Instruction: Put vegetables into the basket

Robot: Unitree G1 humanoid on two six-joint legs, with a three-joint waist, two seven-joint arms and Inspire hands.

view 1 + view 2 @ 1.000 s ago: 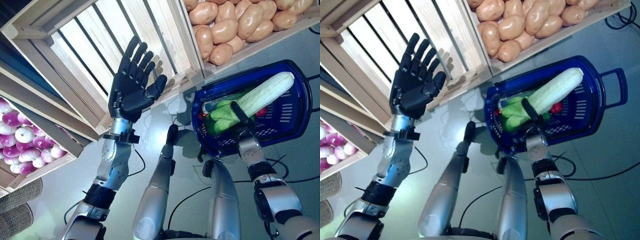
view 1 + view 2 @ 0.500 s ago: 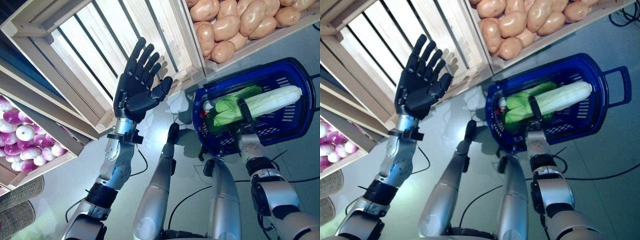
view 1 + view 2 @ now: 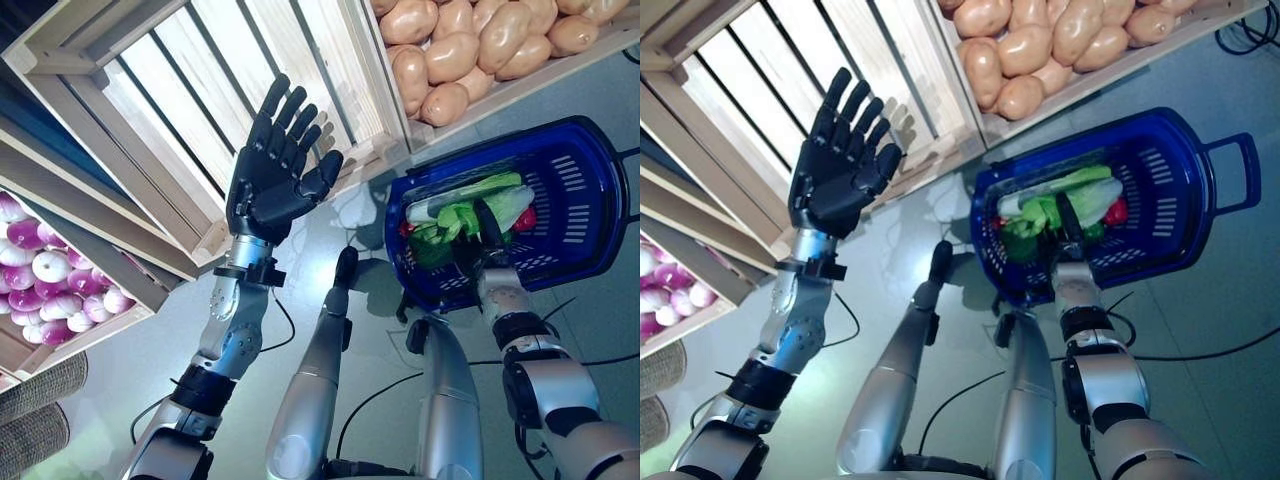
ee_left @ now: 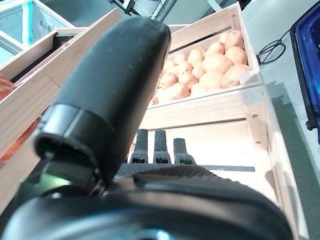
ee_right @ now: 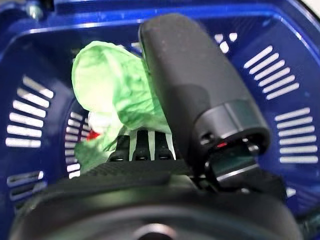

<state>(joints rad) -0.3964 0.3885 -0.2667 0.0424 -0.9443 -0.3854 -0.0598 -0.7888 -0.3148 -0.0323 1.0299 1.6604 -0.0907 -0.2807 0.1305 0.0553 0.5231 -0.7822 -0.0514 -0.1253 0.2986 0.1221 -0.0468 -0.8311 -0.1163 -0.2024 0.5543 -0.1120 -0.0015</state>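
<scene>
A: Where is your vegetable?

B: The pale green leafy cabbage (image 3: 470, 205) lies inside your dark blue slotted plastic basket (image 3: 575, 215), on top of something small and red (image 3: 525, 219). Your right hand (image 3: 487, 232) is down in the basket, touching the cabbage.

A: Is that hand gripping it?

B: No; its fingers (image 5: 137, 150) are opening beside the leaves.

A: And your left hand?

B: Your left hand (image 3: 270, 180) is raised with fingers straight and spread, holding nothing, in front of the empty slatted wooden crate (image 3: 180, 90). Brown potatoes (image 3: 470, 45) fill the neighbouring crate, and purple-white onions (image 3: 50, 285) another.
</scene>
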